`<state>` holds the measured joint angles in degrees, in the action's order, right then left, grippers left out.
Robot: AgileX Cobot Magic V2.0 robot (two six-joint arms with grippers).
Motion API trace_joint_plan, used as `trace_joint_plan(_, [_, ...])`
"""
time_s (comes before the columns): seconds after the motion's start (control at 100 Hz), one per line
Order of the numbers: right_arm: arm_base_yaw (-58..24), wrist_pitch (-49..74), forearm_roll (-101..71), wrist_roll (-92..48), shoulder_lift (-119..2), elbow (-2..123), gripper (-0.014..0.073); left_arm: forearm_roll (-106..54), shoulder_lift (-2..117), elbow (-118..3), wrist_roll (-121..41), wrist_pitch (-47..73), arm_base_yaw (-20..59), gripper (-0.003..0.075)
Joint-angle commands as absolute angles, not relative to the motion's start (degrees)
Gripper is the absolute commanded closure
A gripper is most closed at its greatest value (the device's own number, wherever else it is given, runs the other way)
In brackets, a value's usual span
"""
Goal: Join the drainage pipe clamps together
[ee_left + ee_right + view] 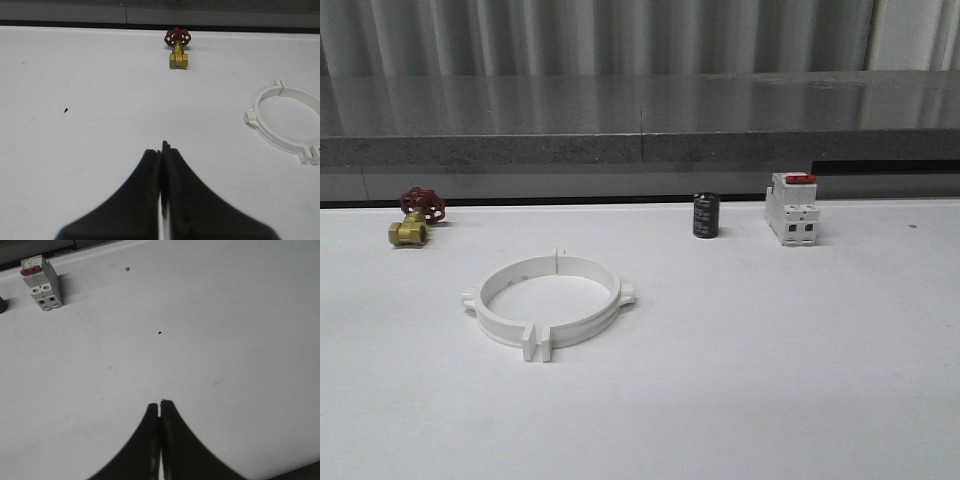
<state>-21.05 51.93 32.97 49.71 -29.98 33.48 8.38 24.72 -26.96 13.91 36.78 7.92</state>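
Observation:
Two white drainage pipe clamps (548,300) lie on the white table as one ring, their end tabs meeting at the far side and at the near side. In the left wrist view the ring (287,120) is cut off by the frame edge. My left gripper (161,150) is shut with nothing in it, over bare table and well apart from the ring. My right gripper (159,406) is also shut and empty, over bare table away from the clamps.
A brass valve with a red handwheel (416,215) stands at the back left, also in the left wrist view (178,48). A black cylinder (706,215) and a white breaker with a red top (793,208) stand at the back right. A grey ledge runs behind the table.

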Motion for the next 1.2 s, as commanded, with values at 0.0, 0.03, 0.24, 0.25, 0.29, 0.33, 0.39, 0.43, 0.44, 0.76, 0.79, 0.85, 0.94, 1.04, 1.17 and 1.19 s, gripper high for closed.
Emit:
trace_joint_plan(0.0, [-20.63,49.96,34.97,46.96,-27.69,34.47,0.0661,8.68,24.90,-28.56,13.97,32.77,7.75,0.0741])
trace_joint_plan(0.03, [-20.25,49.96,34.46,45.95,-26.78,34.23,0.0661,8.68,24.90,-28.56,13.97,32.77,7.75,0.0741])
trace_joint_plan(0.24, [-13.01,45.28,28.34,35.89,-17.88,30.56,0.0661,8.68,24.90,-28.56,13.97,32.77,7.75,0.0741])
trace_joint_plan(0.25, [-12.69,44.90,27.76,35.42,-17.18,30.33,0.0661,8.68,24.90,-28.56,13.97,32.77,7.75,0.0741])
trace_joint_plan(0.29, [-10.78,42.25,26.17,32.49,-15.44,29.00,0.0661,8.68,24.90,-28.56,13.97,32.77,7.75,0.0741])
trace_joint_plan(0.33, [-8.96,39.32,24.15,29.24,-13.39,27.84,0.0661,8.68,24.90,-28.56,13.97,32.77,7.75,0.0741])
trace_joint_plan(0.39, [-6.63,35.21,19.87,24.07,-10.36,25.66,0.0661,8.68,24.90,-28.56,13.97,32.77,7.75,0.0741])
trace_joint_plan(0.43, [-5.17,32.41,17.44,20.00,-8.80,24.09,0.0661,8.68,24.90,-28.56,13.97,32.77,7.75,0.0741])
trace_joint_plan(0.44, [-4.94,31.94,16.34,18.61,-8.22,23.83,0.0661,8.68,24.90,-28.56,13.97,32.77,7.75,0.0741])
trace_joint_plan(0.76, [-1.29,17.33,1.76,6.16,1.81,11.40,0.0661,8.68,24.90,-28.56,13.97,32.66,7.75,0.0741])
trace_joint_plan(0.79, [-1.24,16.11,1.76,6.16,1.64,10.45,0.0661,8.68,24.90,-28.56,13.97,32.65,7.75,0.0741])
trace_joint_plan(0.85, [-1.24,13.38,1.54,6.16,1.72,8.31,0.0661,8.68,25.02,-28.56,13.97,32.65,7.75,0.0741])
trace_joint_plan(0.94, [-1.24,8.51,1.36,6.16,1.72,5.28,0.0661,8.68,25.02,-28.56,13.97,32.65,7.75,0.0741])
trace_joint_plan(1.04, [-1.24,2.71,1.36,6.16,1.72,1.80,0.0661,8.68,25.02,-28.56,13.97,32.65,7.75,0.0741])
trace_joint_plan(1.17, [-1.24,0.00,0.92,6.27,1.72,-0.55,0.0661,8.68,25.02,-28.56,13.97,32.65,7.75,0.0741])
trace_joint_plan(1.19, [-1.24,-0.50,0.92,6.27,1.72,-0.55,0.0661,8.68,25.02,-28.56,13.97,32.65,7.75,0.0741])
